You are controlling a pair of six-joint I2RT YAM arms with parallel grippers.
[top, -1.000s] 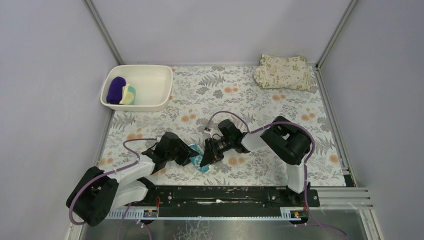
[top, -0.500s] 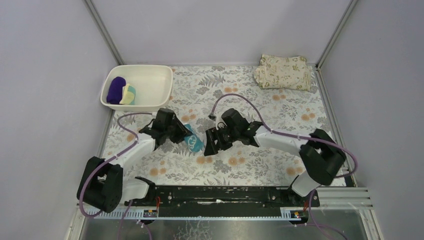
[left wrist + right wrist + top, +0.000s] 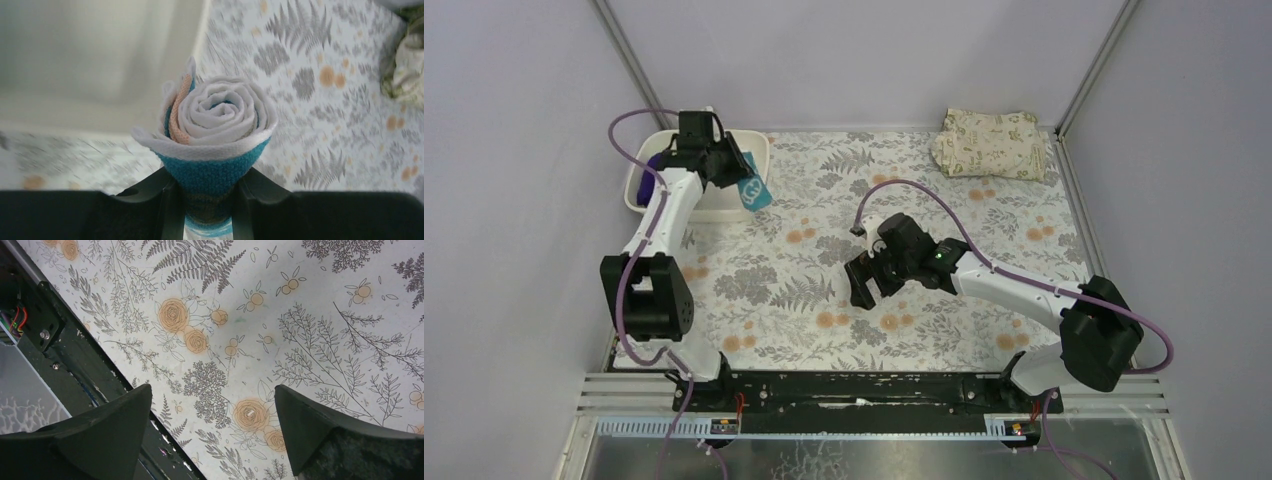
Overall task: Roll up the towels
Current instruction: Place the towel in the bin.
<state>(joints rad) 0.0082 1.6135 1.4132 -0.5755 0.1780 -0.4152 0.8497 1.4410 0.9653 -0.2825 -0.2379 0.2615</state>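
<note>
L grip: my left gripper (image 3: 207, 202) is pinched narrow on the low end of the teal towel (image 3: 220, 125). Both fingers are pressed into the terry.
Teal towel: rolled in a tight spiral with the white inner layers showing at the top end. In top view it's in the air at the right side of the white basin (image 3: 762, 142). Can't tell if it touches the rim.
R grip: right gripper (image 3: 212, 390) is spread wide w/ nothing btwn the fingers, hovering over the floral mat (image 3: 944, 200) mid-table.
Other towels: a bit of purple towel (image 3: 654, 162) shows in the basin behind my L arm. Can't make out the yellow one.
Not mine: beige leaf cloth (image 3: 989, 143) is folded at the far right corner.
Handling: I'd judge it soft, light and squashy, not fragile or slippery. Only friction and my pinch keep the roll shut, so it prob. springs loose if dropped.
Grip spot: across the roll's body, as now, w/ the loose outer edge trapped under a finger.
Next, my guess: go low into the basin, lay it flap-down beside the others, then let go.
</note>
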